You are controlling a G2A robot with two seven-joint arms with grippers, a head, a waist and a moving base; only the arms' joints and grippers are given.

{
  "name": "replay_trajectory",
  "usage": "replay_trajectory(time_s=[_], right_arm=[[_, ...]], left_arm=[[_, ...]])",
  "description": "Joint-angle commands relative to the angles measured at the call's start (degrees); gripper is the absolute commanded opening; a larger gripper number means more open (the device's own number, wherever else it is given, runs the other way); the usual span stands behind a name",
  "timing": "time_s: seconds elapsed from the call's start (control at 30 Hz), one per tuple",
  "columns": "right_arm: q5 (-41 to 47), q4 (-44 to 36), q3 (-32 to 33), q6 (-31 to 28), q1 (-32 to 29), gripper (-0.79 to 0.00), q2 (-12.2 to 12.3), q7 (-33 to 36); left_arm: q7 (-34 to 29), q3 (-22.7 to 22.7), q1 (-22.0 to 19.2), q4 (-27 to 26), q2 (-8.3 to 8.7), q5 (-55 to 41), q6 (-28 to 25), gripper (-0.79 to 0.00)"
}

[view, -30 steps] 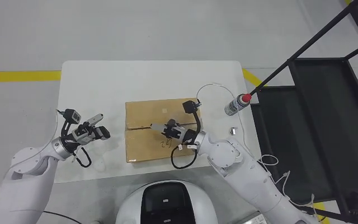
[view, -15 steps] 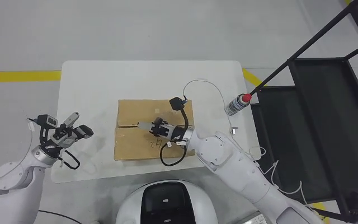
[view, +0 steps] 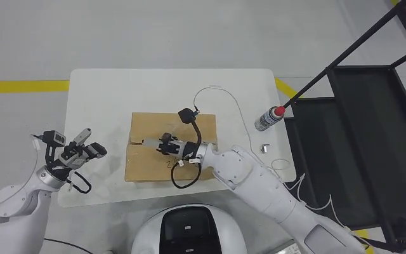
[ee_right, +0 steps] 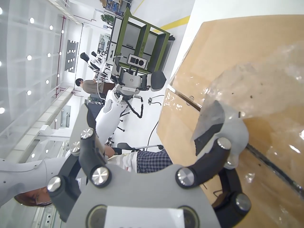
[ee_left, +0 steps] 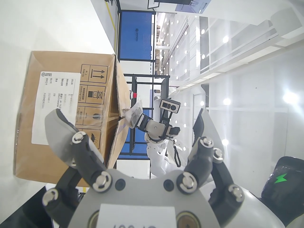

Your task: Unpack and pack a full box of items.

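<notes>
Box (view: 149,127): brown cardboard, clear tape (ee_right: 261,88), white label (ee_left: 55,105)

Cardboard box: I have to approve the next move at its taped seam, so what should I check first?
1. The cardboard box lies wholly on the table: ok.
2. The right gripper is over the box's top seam: ok.
3. Hold on the clear tape: not ok. The jaws are apart and the tape only lies against one of them.
4. The left gripper is open, beside the box and apart from it: ok.
5. The spray can stands apart from the box: ok.
6. What the box holds: cannot tell.
</notes>
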Motion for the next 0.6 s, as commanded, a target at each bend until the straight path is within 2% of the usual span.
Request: replay_trajectory(time_s=[0.0,0.23,0.57], right_arm=[[-0.3,0.8,-0.6,0.2,0.8,0.0,-0.3,0.0],[-0.5,4.7,-3.1,1.5,3.8,0.0,-2.0,-1.0],[1.2,7.5,-5.3,1.4,6.2,0.0,-4.2,-2.1]], left_arm=[[0.1,0.0,0.0,-0.1,-0.02,0.2,0.1,0.0],[0.6,-0.6,0.6,-0.6,-0.06,0.6,0.1,0.0],[2.9,-4.0,3.9,-1.7,-0.09,-0.6,-1.4,0.0]])
